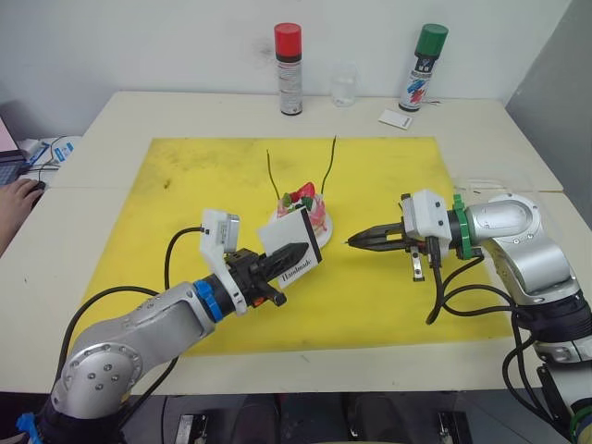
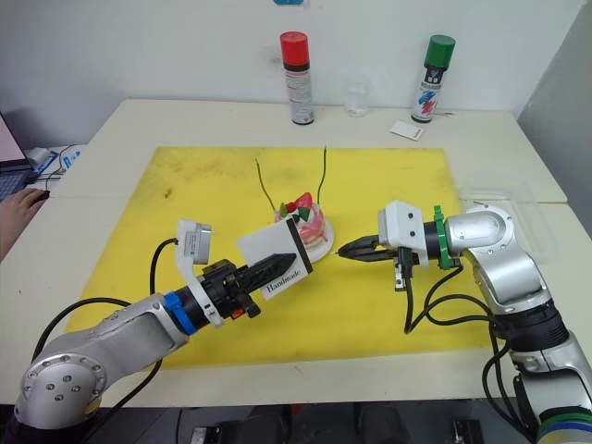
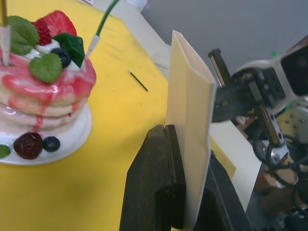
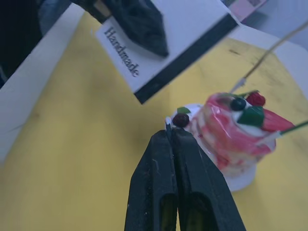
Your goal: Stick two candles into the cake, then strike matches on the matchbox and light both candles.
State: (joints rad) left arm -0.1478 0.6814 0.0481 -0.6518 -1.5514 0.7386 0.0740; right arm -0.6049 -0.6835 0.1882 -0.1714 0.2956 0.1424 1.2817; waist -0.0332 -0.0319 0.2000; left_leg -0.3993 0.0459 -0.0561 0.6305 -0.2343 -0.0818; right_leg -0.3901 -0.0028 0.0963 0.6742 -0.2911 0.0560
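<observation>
Left gripper (image 1: 289, 251): clamped on the matchbox (image 1: 294, 242) — held up just in front of the cake (image 1: 310, 210).
Right gripper (image 1: 356, 241): fingers pressed together on a match (image 4: 168, 126).
Candles (image 1: 272, 174): both standing in the cake.
Spare match (image 3: 138, 81): on the yellow mat (image 1: 388, 185) — to the right of the cake.

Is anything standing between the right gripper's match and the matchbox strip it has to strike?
Nothing visible does. The left gripper holds the matchbox lifted beside the cake, black strip toward the right gripper, shut on a match. Only open air over the yellow mat separates them.
</observation>
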